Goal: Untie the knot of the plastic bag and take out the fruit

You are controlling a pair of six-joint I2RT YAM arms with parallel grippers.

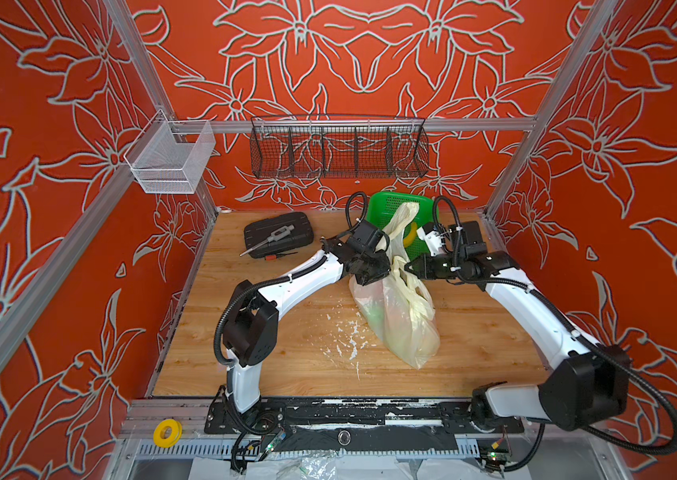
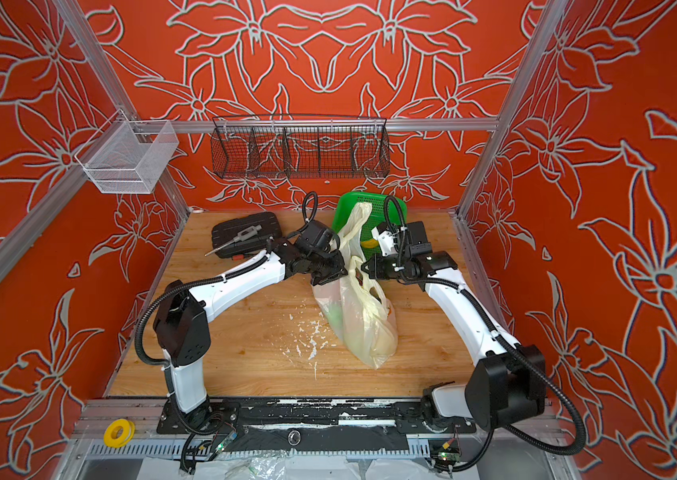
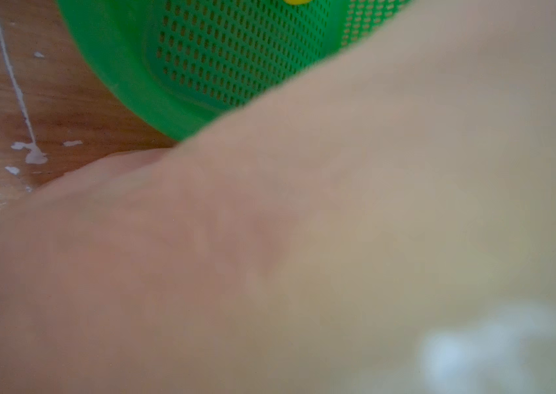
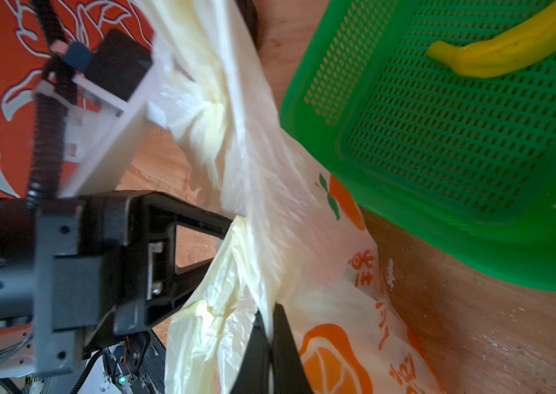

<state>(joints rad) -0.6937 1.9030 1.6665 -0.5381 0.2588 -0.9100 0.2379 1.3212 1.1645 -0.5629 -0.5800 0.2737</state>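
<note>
The plastic bag (image 1: 401, 320) lies on the wooden table, thin, pale yellow and printed with oranges (image 4: 331, 361). One handle loop (image 1: 405, 214) trails back onto a green basket. My left gripper (image 1: 384, 272) and right gripper (image 1: 409, 267) meet tip to tip at the bag's neck. In the right wrist view the right gripper (image 4: 271, 319) is shut on a fold of the bag. The left gripper's fingers (image 4: 198, 216) run into the plastic, their tips buried. The knot is hidden in the bunched plastic between them. A green fruit (image 2: 332, 311) shows faintly through the bag. Bag plastic (image 3: 338, 256) covers most of the left wrist view.
A green perforated basket (image 1: 386, 203) holding a yellow banana (image 4: 515, 44) stands just behind the bag. A black tool case (image 1: 278, 235) lies at the back left. White flecks (image 1: 345, 336) dot the table. A wire basket (image 1: 338, 149) and a white mesh basket (image 1: 170, 162) hang on the rails.
</note>
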